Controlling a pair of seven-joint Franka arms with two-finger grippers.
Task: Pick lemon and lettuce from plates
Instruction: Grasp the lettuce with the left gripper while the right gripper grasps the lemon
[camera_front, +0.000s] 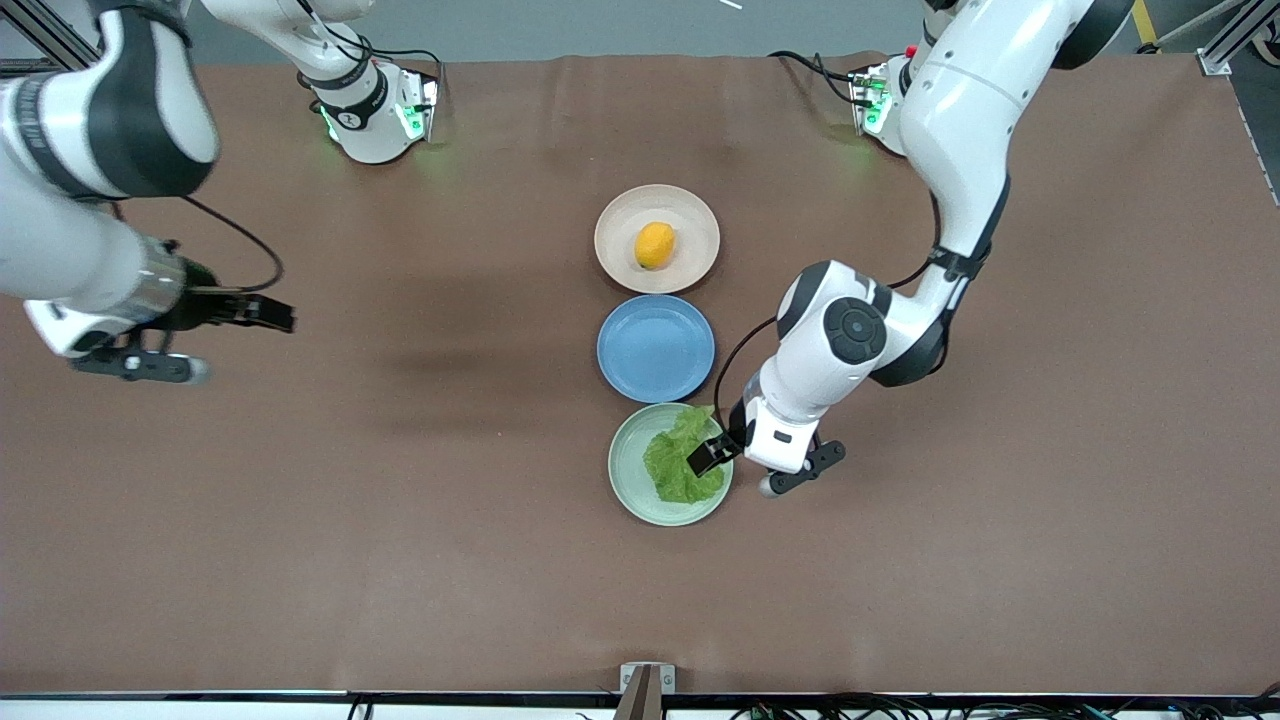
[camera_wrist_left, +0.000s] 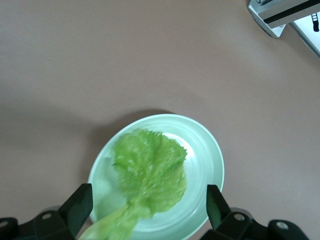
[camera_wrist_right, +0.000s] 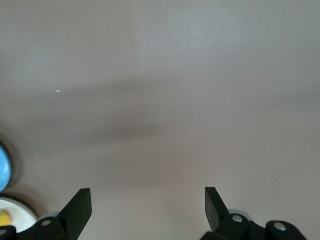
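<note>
The right end effector (camera_front: 245, 312) hangs open and empty over bare surface (camera_front: 400, 500) at the right arm's end, on its way to the lemon. The lemon (camera_front: 654, 245) sits untouched on the beige plate (camera_front: 700, 215). The lettuce (camera_front: 680, 465) lies on the green plate (camera_front: 630, 490), the left end effector (camera_front: 712, 455) open above it. Neither pick is done yet.

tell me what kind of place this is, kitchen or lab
Most likely a robotics lab, not a kitchen: two robot arms bolted to a brown-covered table, an aluminium frame at its edges, and only staged props, a lemon and lettuce on plates.
</note>
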